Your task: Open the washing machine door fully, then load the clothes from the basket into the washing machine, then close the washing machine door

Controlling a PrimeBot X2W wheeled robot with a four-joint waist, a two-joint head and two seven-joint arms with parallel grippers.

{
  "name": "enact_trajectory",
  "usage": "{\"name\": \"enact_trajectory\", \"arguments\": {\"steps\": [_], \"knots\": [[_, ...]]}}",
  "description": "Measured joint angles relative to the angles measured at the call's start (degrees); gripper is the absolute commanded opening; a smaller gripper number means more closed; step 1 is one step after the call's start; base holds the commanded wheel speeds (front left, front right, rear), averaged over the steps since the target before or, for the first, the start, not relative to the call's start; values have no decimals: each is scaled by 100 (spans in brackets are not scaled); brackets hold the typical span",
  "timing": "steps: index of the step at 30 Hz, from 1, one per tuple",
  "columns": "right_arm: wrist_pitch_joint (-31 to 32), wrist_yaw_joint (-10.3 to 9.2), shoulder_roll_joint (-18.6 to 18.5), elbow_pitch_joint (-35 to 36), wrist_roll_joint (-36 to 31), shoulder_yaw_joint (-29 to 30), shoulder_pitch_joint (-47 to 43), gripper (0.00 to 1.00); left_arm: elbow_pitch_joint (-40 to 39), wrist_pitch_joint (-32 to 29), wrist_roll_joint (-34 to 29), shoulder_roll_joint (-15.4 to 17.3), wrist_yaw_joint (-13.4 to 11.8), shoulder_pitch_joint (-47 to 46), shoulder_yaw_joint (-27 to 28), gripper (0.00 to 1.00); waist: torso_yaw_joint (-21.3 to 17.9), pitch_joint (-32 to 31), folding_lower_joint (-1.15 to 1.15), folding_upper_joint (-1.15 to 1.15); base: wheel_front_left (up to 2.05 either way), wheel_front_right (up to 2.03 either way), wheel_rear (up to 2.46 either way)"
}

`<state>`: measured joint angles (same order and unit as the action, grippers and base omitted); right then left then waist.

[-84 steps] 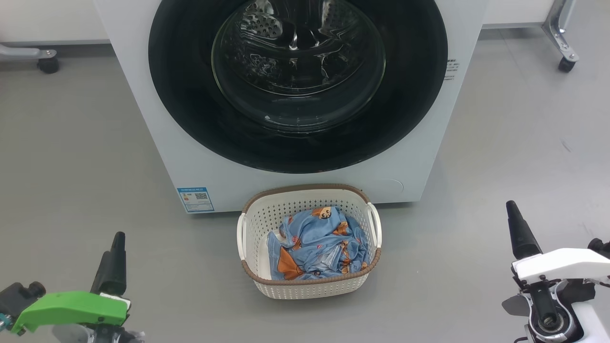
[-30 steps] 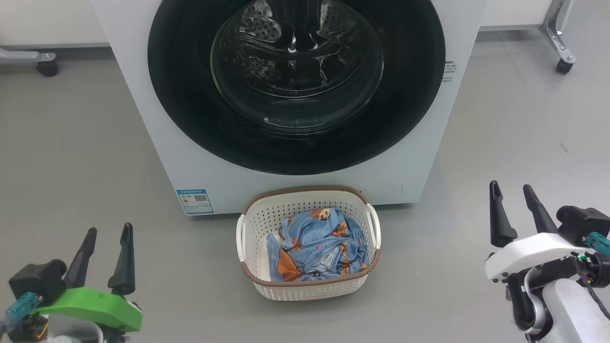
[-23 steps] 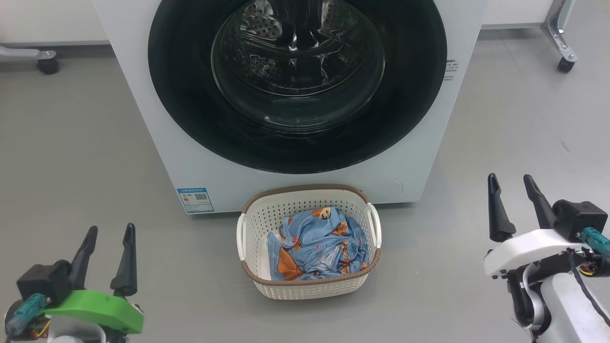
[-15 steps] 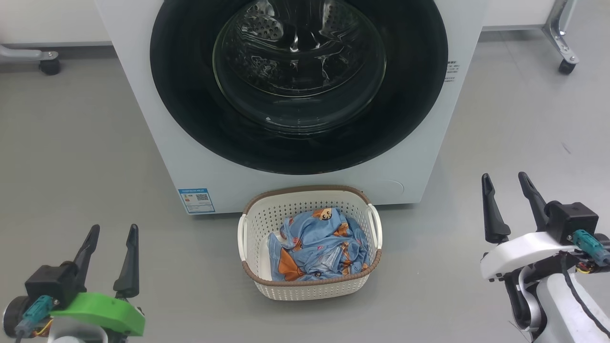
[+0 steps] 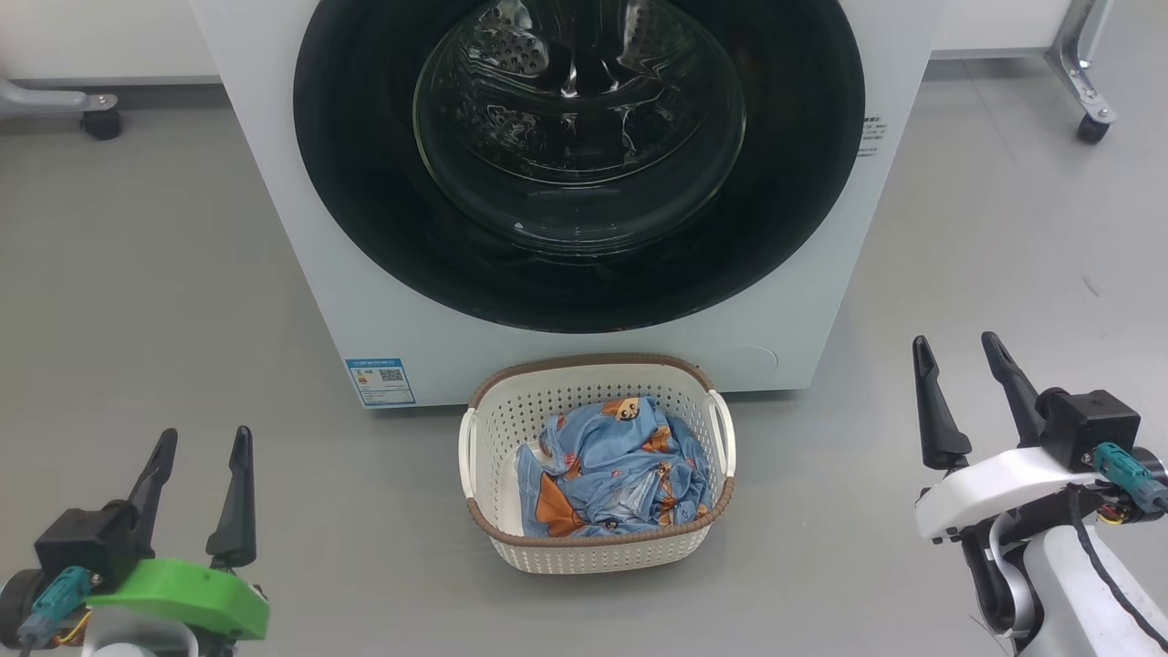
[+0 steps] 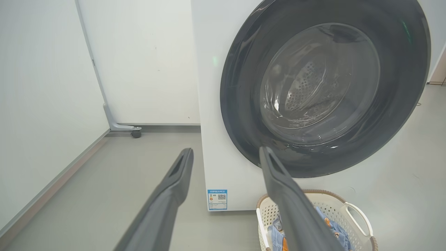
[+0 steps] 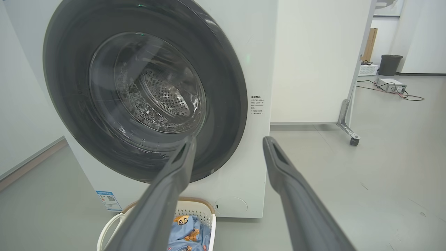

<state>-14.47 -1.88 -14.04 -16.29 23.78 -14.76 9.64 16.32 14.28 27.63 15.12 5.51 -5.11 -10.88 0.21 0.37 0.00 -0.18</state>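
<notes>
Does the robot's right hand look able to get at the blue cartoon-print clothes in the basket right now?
Probably yes. The light blue printed clothes lie uncovered in the open-topped cream perforated plastic basket, and the right hand stands open beside it, holding nothing, with just grey floor between them.

Looks like a robotics lab or test bay, not a home: a washing machine (image 7: 259, 62) parked alone on bare grey floor (image 5: 137, 274), white partition panels (image 7: 313, 62) on caster feet (image 7: 354, 141), plus an equipment box (image 7: 391, 84) with loose cables (image 7: 411, 98) and a bin (image 7: 389, 65) further back.
</notes>
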Motion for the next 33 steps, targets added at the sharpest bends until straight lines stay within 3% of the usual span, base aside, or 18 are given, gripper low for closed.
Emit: {"name": "enact_trajectory", "arguments": {"steps": [33], "knots": [[0, 33, -14, -153, -2, 56, 46, 100, 40, 0, -193, -29, 8, -17, 135, 100, 30, -20, 0, 0, 0, 0, 0]]}}
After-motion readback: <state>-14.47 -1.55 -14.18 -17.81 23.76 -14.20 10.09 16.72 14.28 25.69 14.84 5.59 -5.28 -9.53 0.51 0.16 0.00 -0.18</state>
